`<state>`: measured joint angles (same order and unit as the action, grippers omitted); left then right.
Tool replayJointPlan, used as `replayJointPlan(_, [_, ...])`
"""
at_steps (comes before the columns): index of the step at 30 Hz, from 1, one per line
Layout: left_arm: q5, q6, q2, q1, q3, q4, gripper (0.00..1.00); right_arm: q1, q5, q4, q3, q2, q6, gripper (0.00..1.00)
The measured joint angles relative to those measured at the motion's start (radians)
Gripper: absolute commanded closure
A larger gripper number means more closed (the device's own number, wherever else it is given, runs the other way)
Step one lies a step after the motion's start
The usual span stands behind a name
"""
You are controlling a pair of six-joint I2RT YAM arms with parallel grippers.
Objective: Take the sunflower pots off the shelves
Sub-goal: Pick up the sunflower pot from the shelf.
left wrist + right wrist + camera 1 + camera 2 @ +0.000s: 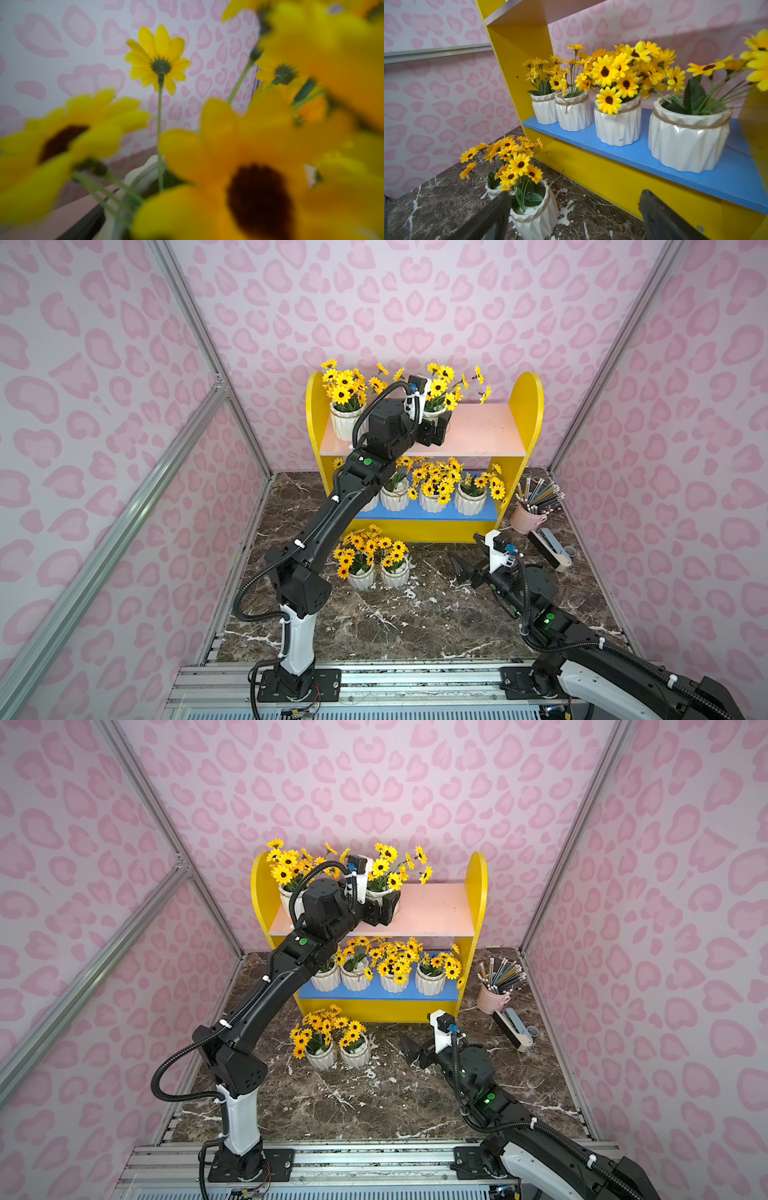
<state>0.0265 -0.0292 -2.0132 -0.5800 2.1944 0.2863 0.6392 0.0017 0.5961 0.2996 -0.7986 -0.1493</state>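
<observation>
The yellow shelves (528,406) stand at the middle of the bench's (415,622) far edge. On their pink upper board (478,427) we see two sunflower pots: an end pot (345,423) against the left side panel and a middle pot (438,388) near the board's centre. The left tool (440,425) sits right at the base of this middle pot. Arm and blooms cover its jaws, so we cannot tell whether it grips. The left wrist view gives only blurred petals and a strip of white rim (145,172). The blue lower board (581,139) carries four upright pots in a row (545,110) (574,114) (617,124) (687,141). Two more pots (360,576) (395,572) stand side by side on the bench, just in front of the shelves' left half. The right tool (575,194) hovers low over the bench before the shelves' right front corner, its jaws spread wide with nothing between them. A pink cup of pencils (525,518) stands beside the right side panel.
</observation>
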Motion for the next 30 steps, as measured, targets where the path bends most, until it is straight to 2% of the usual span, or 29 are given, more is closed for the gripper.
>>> replayJointPlan(2, [0.005, -0.008, -0.003, 0.000, 0.002, -0.001, 0.09, 0.000, 0.000, 0.000, 0.000, 0.000, 0.000, 0.01])
replayJointPlan(4, [0.006, -0.006, -0.005, 0.000, 0.002, -0.003, 0.24, 0.000, 0.000, -0.001, 0.000, 0.002, 0.000, 0.01])
replayJointPlan(10, [0.007, -0.002, -0.003, 0.001, 0.002, -0.003, 0.90, 0.000, 0.000, -0.001, 0.000, 0.007, 0.000, 0.01])
replayJointPlan(11, [0.007, -0.002, -0.003, 0.001, 0.002, -0.003, 0.97, 0.000, 0.000, -0.001, 0.000, 0.007, 0.000, 0.01])
replayJointPlan(21, [0.019, 0.013, 0.029, -0.002, 0.002, 0.040, 0.97, 0.000, 0.005, -0.007, 0.001, 0.012, 0.000, 0.01])
replayJointPlan(30, [0.026, 0.024, 0.090, -0.011, -0.015, 0.012, 0.97, -0.012, 0.076, -0.036, 0.032, 0.026, -0.001, 0.03])
